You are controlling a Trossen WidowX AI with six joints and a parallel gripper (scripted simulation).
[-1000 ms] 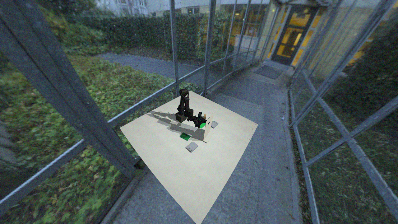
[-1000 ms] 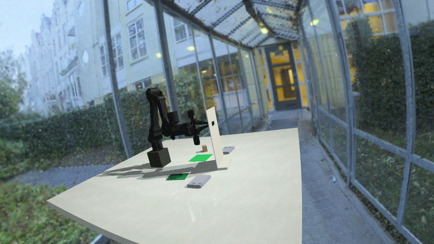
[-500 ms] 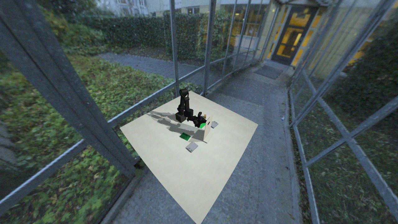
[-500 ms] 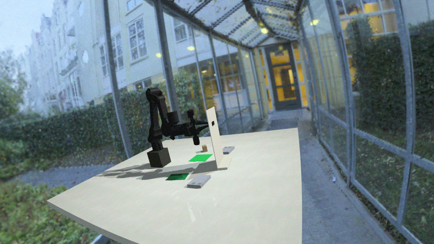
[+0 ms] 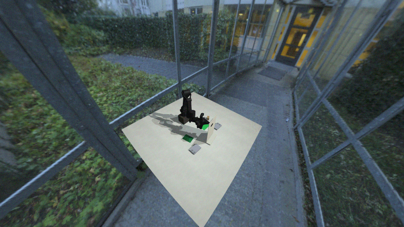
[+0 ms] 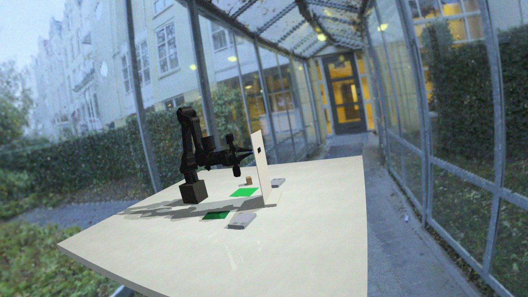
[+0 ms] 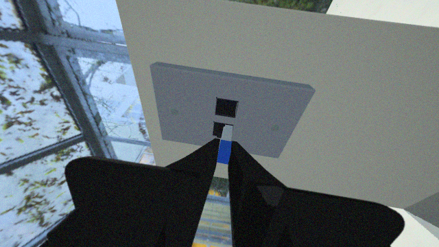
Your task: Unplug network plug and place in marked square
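My gripper (image 5: pixel 209 122) (image 6: pixel 251 152) (image 7: pixel 224 145) is shut on the network plug (image 6: pixel 251 152) (image 7: pixel 224 151), blue with a pale front part, one fingertip on each side. The plug's front reaches the occupied opening (image 7: pixel 217 130) of the grey socket plate (image 7: pixel 192 92); how deep it sits cannot be told. The thin tab cannot be made out. The upright panel (image 5: pixel 210 135) (image 6: pixel 261 173) (image 7: pixel 343 103) stands on the table. A bright green square (image 5: pixel 205 126) (image 6: pixel 243 192) lies before it, and a dark green square (image 5: pixel 187 138) (image 6: pixel 215 215) farther off.
A second opening (image 7: pixel 226 107) is beside the plug's. One grey block (image 5: pixel 194 148) (image 6: pixel 241 220) lies near the dark green square, another (image 5: pixel 217 125) (image 6: pixel 278 182) behind the panel. A small tan block (image 5: pixel 208 117) (image 6: pixel 248 180) stands near the bright green square.
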